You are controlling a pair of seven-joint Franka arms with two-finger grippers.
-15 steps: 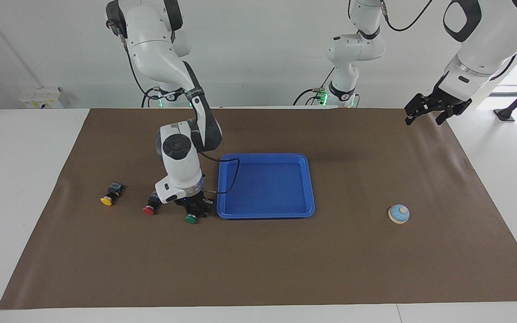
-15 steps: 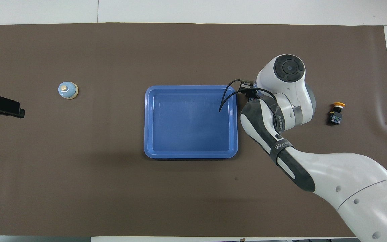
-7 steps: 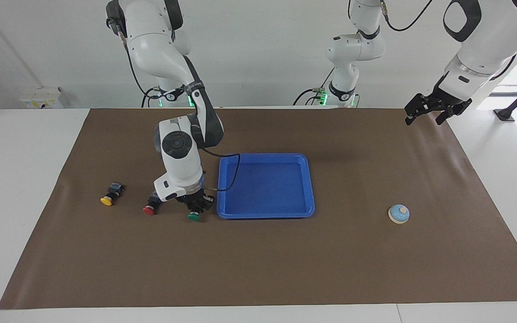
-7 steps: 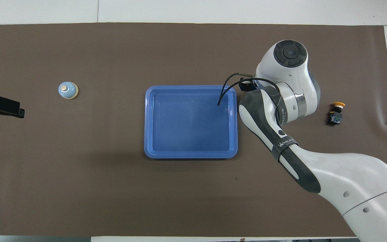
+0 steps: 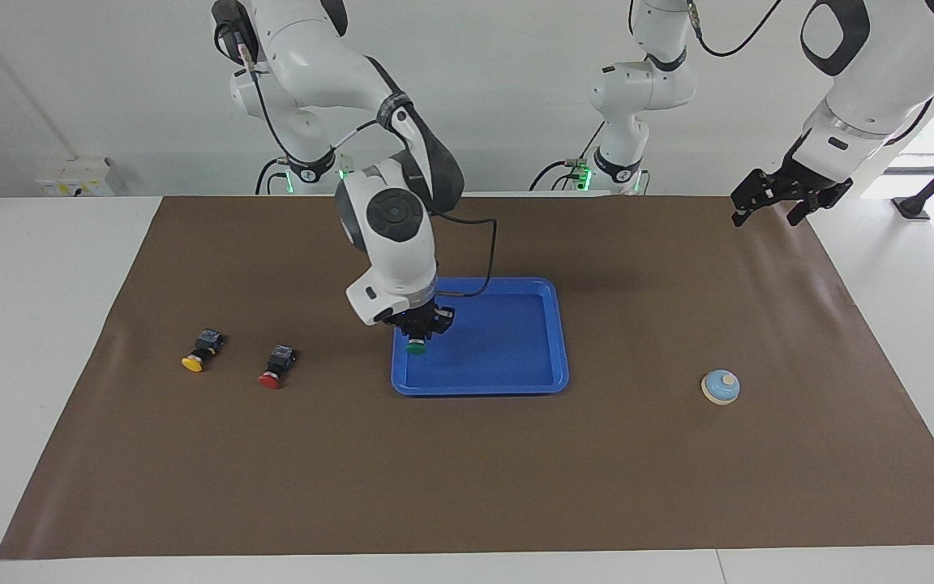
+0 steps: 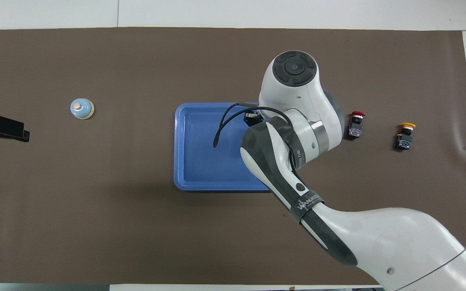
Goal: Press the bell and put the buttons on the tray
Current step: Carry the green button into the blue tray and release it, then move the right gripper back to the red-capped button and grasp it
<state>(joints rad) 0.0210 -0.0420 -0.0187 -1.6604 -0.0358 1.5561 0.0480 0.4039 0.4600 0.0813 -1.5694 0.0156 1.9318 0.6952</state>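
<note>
carrying the green button [image 5: 415, 348] over the tray [image 5: 516, 380].
right gripper [image 5: 420, 331] is clamped on it, cap pointing down; tray floor lies directly below, red button [image 5: 274, 367] at three o'clock.

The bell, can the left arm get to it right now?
Probably yes. The bell stands alone on the brown mat at the left arm's end, nothing beside it. The left gripper hangs open over the mat's edge there, holding nothing.

One camera sat high across from me, facing my arms over the whole brown mat [image 5: 467, 487]. The other looked steeply down from above my end, half a turn round. Both showed the tray [image 5: 562, 341] [image 6: 180, 161].
</note>
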